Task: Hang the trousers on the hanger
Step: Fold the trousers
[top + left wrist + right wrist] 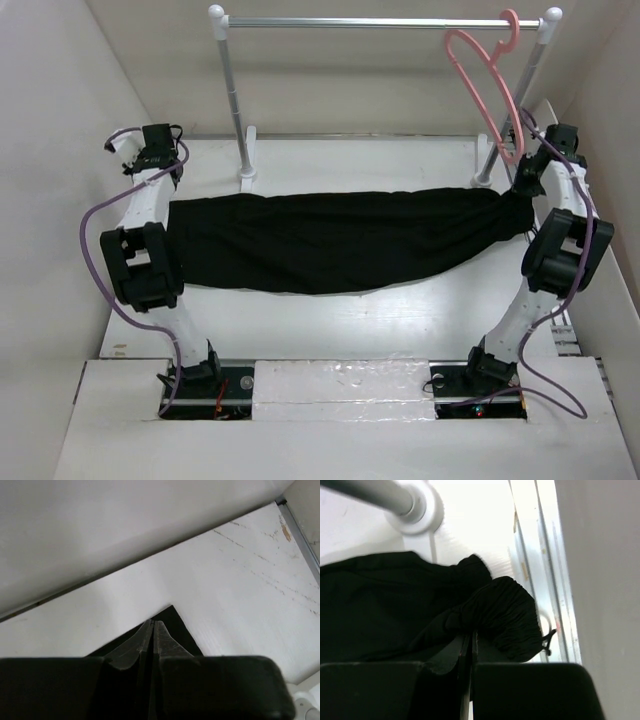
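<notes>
Near the far left corner of the white counter (350, 320), we see the left gripper (168, 178) at the left end of the trousers (340, 240). In its wrist view the left gripper (152, 622) has its two dark, tapering fingers pressed flat together, empty, above a sharp triangular corner of the black cloth (172, 625) that lies flat on the counter beyond the tips. The painted counter beyond it is matte and faintly scratched. From there the trousers run as one long, soft band across the middle of the counter, parallel to the far edge. They are plain black, wrinkled along their length, fuller through the middle and narrowing towards the right. Behind them, along the far edge, a smooth silver rail (380, 22) spans two white posts (246, 150). Purple cables (92, 230) loop beside each arm. At the rail's right end, above the far right corner, the thin pink plastic hanger (511, 28) hangs by its curved hook, its outline tilted and slanting down towards the right arm. We cannot tell whether its lower end touches anything. Just below it the right gripper (522, 182) meets the right end of the garment. Its wrist view shows the right gripper (471, 635) with fingers shut tight on the trousers (385, 610), grasping a bunched, finely ribbed fold of fabric. A thin cord (549, 639) sticks out beside the fold, near the metal strip at the counter's right edge.
</notes>
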`<state>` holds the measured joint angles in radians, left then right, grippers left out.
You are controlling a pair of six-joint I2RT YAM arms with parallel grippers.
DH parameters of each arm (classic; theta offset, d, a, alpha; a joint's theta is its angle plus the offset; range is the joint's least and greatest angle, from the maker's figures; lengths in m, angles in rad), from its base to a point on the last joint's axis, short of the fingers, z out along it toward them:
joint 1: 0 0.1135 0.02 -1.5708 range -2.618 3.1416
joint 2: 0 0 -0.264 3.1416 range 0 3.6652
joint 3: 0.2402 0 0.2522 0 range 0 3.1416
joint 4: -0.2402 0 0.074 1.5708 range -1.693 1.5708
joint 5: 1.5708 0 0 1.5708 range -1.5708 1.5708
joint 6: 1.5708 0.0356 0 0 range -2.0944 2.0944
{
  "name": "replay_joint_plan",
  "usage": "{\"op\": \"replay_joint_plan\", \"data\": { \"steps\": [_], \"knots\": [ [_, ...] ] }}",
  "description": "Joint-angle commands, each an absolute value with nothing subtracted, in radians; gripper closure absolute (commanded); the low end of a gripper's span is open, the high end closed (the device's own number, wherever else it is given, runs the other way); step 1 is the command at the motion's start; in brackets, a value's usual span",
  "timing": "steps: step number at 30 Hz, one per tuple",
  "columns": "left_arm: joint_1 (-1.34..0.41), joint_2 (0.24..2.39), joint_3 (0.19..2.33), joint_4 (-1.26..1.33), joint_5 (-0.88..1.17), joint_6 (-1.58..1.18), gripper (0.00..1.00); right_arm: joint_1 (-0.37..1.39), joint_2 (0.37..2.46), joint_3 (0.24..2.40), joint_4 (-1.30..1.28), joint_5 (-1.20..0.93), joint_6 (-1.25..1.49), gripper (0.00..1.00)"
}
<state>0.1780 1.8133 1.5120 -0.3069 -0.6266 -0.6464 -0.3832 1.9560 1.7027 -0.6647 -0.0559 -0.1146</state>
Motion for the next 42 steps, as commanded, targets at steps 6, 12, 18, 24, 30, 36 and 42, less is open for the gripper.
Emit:
{"op": "replay_joint_plan", "data": {
  "steps": [6, 12, 18, 24, 30, 36, 42],
  "knots": [
    [0.155, 1.545, 1.283, -0.353, -0.338, -0.617, 0.88, -0.354, 1.709, 1.390, -0.462, -0.107, -0.049, 1.00],
    [0.233, 1.523, 1.115, -0.365, -0.291, -0.609, 0.68, -0.330, 1.651, 1.256, -0.397, -0.140, -0.038, 1.00],
    [0.233, 1.620, 1.123, -0.360, -0.238, -0.597, 0.67, -0.330, 1.600, 1.195, -0.365, -0.156, -0.051, 1.00],
    [0.233, 1.608, 1.071, -0.325, -0.215, -0.586, 0.67, -0.341, 1.574, 1.143, -0.325, -0.189, -0.048, 1.00],
    [0.206, 1.719, 1.185, -0.324, -0.212, -0.632, 0.65, -0.321, 1.614, 1.149, -0.324, -0.196, -0.048, 1.00],
    [0.196, 1.827, 1.245, -0.319, -0.224, -0.644, 0.65, -0.310, 1.617, 1.144, -0.327, -0.192, -0.066, 1.00],
    [0.196, 1.865, 1.272, -0.308, -0.203, -0.641, 0.64, -0.276, 1.629, 1.143, -0.319, -0.195, -0.077, 1.00]
  ]
}}
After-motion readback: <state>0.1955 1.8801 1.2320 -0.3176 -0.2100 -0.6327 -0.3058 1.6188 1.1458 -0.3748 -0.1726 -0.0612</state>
